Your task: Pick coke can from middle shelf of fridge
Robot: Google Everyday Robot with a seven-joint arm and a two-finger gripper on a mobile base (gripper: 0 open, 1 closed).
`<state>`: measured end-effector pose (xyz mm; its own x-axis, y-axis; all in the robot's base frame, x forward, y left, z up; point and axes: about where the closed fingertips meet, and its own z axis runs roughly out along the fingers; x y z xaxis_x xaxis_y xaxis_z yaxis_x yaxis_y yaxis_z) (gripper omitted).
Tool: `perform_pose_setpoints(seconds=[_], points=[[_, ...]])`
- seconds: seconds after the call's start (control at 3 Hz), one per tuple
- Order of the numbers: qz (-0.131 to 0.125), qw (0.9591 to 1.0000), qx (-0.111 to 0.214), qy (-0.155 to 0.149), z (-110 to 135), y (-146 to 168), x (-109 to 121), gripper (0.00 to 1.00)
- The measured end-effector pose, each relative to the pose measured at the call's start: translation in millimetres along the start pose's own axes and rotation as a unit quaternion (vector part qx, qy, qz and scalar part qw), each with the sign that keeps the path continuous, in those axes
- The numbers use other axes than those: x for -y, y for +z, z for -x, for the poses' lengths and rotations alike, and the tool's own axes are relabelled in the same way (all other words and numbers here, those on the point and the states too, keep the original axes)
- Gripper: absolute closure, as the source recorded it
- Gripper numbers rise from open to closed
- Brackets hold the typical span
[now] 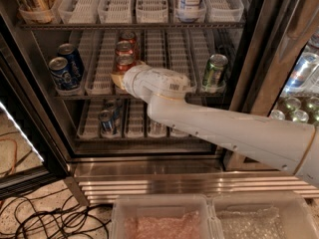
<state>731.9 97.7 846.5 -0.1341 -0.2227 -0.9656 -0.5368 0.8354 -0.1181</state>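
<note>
The fridge (149,171) stands open in front of me, with its ribbed steel base at the bottom. On the middle shelf (164,94), three red coke cans (124,61) stand in a row in one white lane tray, one behind another. My gripper (118,77) is at the end of the white arm (224,128), which reaches in from the right. It sits at the front of that lane, right up against the nearest coke can. The wrist hides the lower part of that can.
Two blue cans (61,71) stand at the left of the middle shelf, and a green can (215,69) at the right. More cans (106,122) are on the lower shelf. The door frame (269,59) is at the right. Two clear bins (164,218) are below, and cables (40,218) lie on the floor.
</note>
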Motion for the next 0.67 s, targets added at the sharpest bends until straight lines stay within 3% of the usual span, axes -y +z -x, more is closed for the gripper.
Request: perform_pose_setpoints(seconds=[0.33, 0.67], points=[[0.0, 0.9997, -0.005, 0.023, 1, -17, 4, 1.0], [0.0, 0.9992, -0.007, 0.04, 1, -30, 7, 1.0]])
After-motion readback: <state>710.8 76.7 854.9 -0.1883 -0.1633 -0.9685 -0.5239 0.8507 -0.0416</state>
